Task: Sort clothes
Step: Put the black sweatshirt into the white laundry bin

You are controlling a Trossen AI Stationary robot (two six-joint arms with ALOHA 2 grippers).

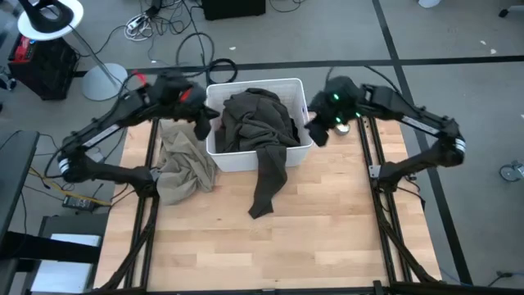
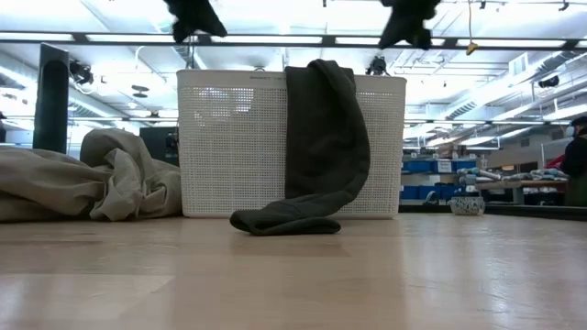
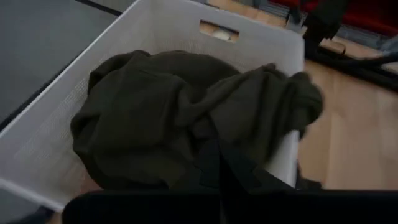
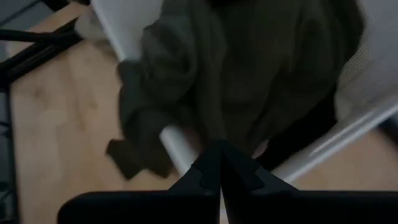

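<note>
An olive green garment (image 1: 258,123) fills the white bin (image 1: 237,160) at the table's far middle. One long part of it (image 1: 268,176) hangs over the bin's near rim, and its end (image 2: 284,220) lies on the wood. A darker cloth (image 1: 292,131) shows under it at the bin's right side. A beige garment (image 1: 182,160) lies crumpled on the table against the bin's left wall. My left gripper (image 1: 201,123) hovers shut above the bin's left edge. My right gripper (image 1: 319,131) hovers shut above its right edge. Both are empty and well above the cloth (image 2: 194,16) (image 2: 410,23).
The near half of the wooden table (image 1: 270,246) is bare wood. Dark frame rails (image 1: 377,188) run along the table's left and right sides. Cables and a lamp base (image 1: 102,82) lie on the floor beyond the far edge.
</note>
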